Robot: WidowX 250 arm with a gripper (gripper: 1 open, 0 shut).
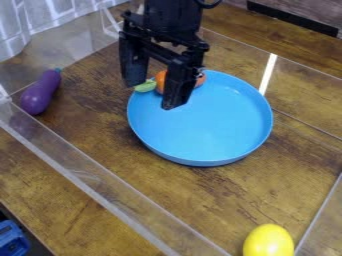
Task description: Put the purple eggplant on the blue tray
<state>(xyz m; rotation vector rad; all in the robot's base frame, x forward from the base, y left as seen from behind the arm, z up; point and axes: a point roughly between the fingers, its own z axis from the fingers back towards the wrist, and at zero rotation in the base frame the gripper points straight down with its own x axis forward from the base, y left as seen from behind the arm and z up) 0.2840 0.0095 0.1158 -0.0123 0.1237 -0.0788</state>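
The purple eggplant (39,91) lies on the wooden table at the left, near the clear wall. The blue tray (214,125) sits in the middle of the table. My black gripper (151,78) hangs pointing down over the tray's left rim, well to the right of the eggplant. It stands open, with nothing held between its fingers (174,88). An orange carrot with green leaves (143,86) shows behind the fingers at the tray's edge.
A yellow lemon (267,241) rests at the front right corner. Clear plastic walls (80,180) border the wooden table on the left and along the front. A dark object sits at the far back right.
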